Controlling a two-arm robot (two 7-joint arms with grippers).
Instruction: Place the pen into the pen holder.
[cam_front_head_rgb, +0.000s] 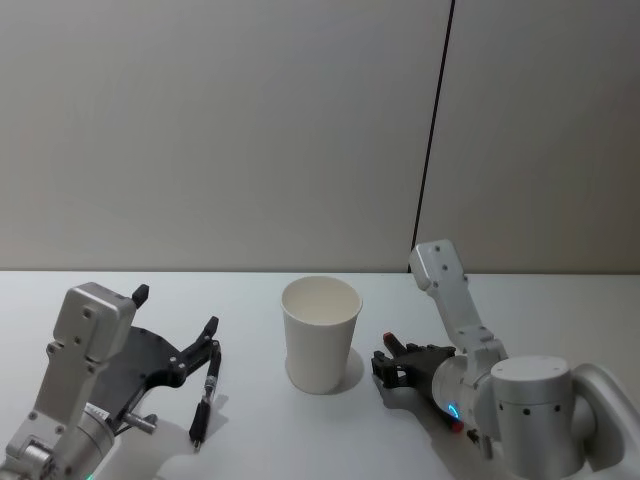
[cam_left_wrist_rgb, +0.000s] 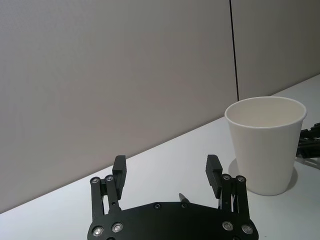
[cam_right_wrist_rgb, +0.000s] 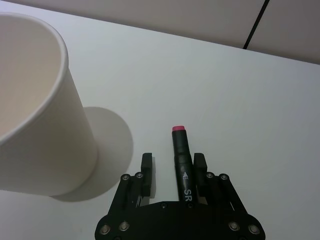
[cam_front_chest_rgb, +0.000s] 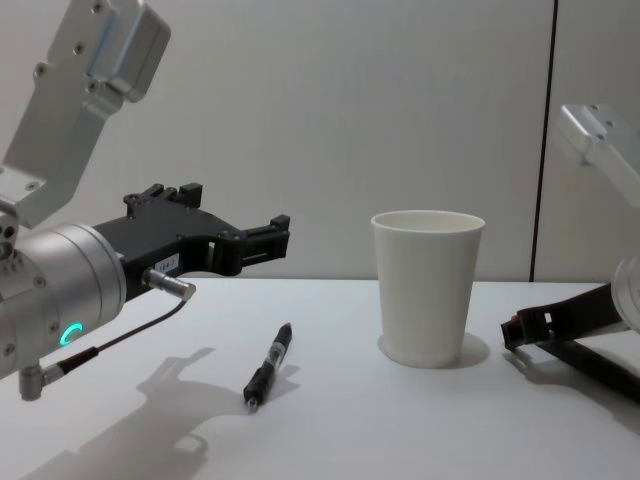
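The pink-tipped marker (cam_right_wrist_rgb: 181, 155) is partly covered by the right gripper (cam_right_wrist_rgb: 173, 161), which sits low on the table (cam_front_chest_rgb: 400, 430) just right of the pen holder (cam_front_head_rgb: 320, 335). Its fingers stand apart and do not clamp the marker, which lies against one of them. Count: two pens, one pen holder. The black pen (cam_front_chest_rgb: 270, 365) lies on the table left of the holder, near the raised left gripper (cam_front_chest_rgb: 235, 215), which is wide open and empty.

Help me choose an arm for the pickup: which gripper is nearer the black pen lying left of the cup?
Left. The left gripper hovers just above the pen; the right gripper lies beyond the cup.
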